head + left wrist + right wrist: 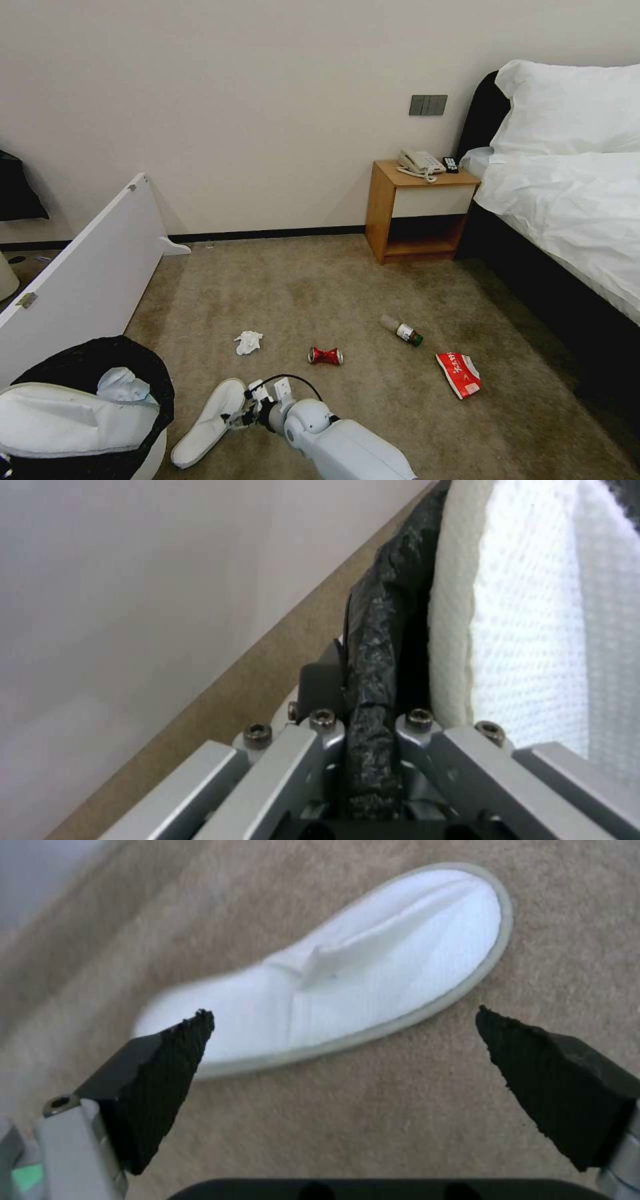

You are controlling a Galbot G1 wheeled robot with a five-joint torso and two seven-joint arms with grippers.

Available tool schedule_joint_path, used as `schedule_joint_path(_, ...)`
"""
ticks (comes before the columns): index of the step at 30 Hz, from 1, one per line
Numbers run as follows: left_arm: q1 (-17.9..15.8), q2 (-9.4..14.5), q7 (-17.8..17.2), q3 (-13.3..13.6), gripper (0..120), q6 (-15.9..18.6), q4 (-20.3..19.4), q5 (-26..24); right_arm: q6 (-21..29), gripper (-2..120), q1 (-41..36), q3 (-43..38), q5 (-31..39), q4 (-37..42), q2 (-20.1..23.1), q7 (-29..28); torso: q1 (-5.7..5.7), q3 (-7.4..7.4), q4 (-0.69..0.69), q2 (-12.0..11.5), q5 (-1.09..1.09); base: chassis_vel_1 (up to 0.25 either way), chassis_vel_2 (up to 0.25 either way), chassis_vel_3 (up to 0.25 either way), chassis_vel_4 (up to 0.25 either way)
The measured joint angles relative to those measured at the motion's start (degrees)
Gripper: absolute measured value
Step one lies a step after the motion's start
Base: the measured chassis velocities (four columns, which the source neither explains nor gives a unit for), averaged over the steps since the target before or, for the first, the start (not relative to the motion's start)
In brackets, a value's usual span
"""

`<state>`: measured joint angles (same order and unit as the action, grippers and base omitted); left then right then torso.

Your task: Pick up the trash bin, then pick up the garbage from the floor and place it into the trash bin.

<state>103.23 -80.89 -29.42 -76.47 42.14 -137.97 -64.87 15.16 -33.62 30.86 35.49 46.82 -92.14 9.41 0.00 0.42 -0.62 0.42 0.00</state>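
Right gripper point(343, 1022) spread open just over the flat white fabric slipper point(347, 972) (long axis slanting across the gap); left gripper point(369, 740) clamped on the black-lined round white trash bin point(377, 630).

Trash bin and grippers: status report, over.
Left gripper shut on trash bin rim, one slipper already inside. Right gripper open over the slipper on the floor, not touching. Nothing in the way.
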Motion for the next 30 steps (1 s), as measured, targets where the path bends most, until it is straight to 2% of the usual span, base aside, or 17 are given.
schedule_joint_path(4,0.11,-0.06,0.0,-0.03,3,0.0,-0.09,0.0,-0.84,100,0.27,0.63,-3.86,-0.9,0.0,1.16,0.0,0.0,0.0,0.0,0.0,0.0,0.0,0.0,0.0)
schedule_joint_path(7,0.16,-0.14,0.0,-0.17,3,0.0,-0.18,0.0,-1.86,100,0.51,1.61,-11.69,-2.41,0.0,2.69,0.0,0.0,0.0,0.0,0.0,0.0,0.0,0.0,0.0)
schedule_joint_path(10,0.14,-0.39,0.0,-0.16,3,0.0,-0.31,0.0,-2.95,100,0.44,2.2,-13.31,-2.79,0.0,3.28,0.0,0.0,-0.01,0.0,0.0,0.0,0.0,0.0,0.0)
schedule_joint_path(24,0.21,-1.46,0.08,0.08,3,0.0,-0.93,0.31,-5.25,100,-0.1,3.89,-13.27,-2.63,0.0,4.0,0.0,0.0,0.0,0.0,0.0,0.0,0.0,0.0,0.0)
schedule_joint_path(30,0.04,-0.68,0.16,0.04,3,0.0,-0.6,0.16,-6.15,100,-0.21,-0.21,-13.98,1.8,0.01,3.16,0.0,0.0,0.0,0.0,0.0,0.0,0.0,0.0,0.0)
